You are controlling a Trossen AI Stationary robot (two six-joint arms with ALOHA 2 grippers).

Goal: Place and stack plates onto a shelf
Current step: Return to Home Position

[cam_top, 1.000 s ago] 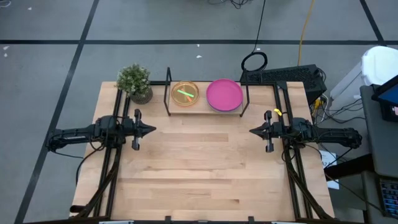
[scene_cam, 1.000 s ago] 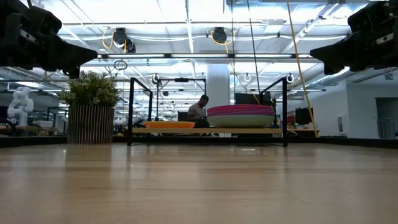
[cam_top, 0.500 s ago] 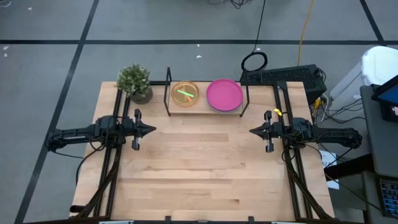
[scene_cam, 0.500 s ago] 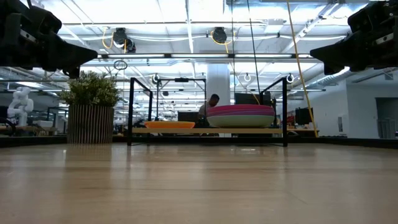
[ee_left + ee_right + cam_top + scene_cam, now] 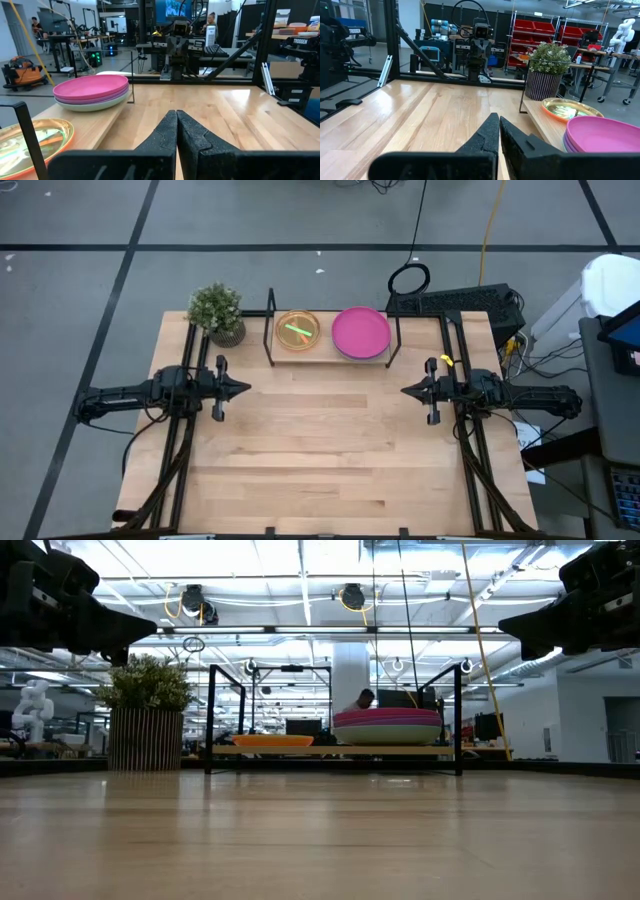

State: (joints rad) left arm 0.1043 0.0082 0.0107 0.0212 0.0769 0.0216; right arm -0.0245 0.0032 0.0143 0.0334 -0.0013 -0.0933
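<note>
Bright even overhead light, glaring ceiling lights point(image 5: 303, 580), faint shadows on tabletop point(image 5: 320, 450)

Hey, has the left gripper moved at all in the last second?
No. In the high view the left gripper sits in the same spot as before, no nearer to or farther from the potted plant beyond it.

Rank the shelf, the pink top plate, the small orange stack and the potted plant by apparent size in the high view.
1. shelf, clearly the largest.
2. pink top plate and potted plant: they look about alike, so I won't rank them.
3. small orange stack, the smallest.
</note>
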